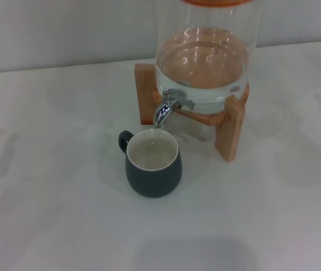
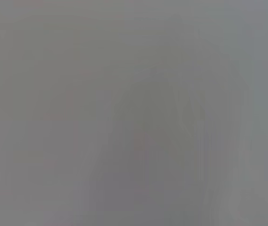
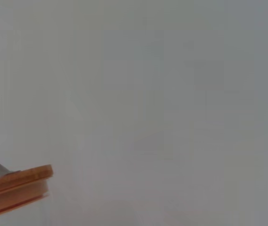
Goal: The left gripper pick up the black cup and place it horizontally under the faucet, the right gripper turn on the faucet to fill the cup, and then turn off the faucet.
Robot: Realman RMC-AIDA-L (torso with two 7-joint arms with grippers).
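From my head, the black cup (image 1: 153,164) stands upright mid-table directly under the faucet (image 1: 166,108), neither pincer visible; my left wrist shows only grey blur; my right wrist shows the dispenser's wooden lid (image 3: 16,186), so grips unknowable.

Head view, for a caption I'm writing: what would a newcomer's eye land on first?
The black cup stands upright on the white table, cream inside showing, right under the chrome faucet. Behind it the clear glass water dispenser rests on a wooden stand. Neither claw is in view.
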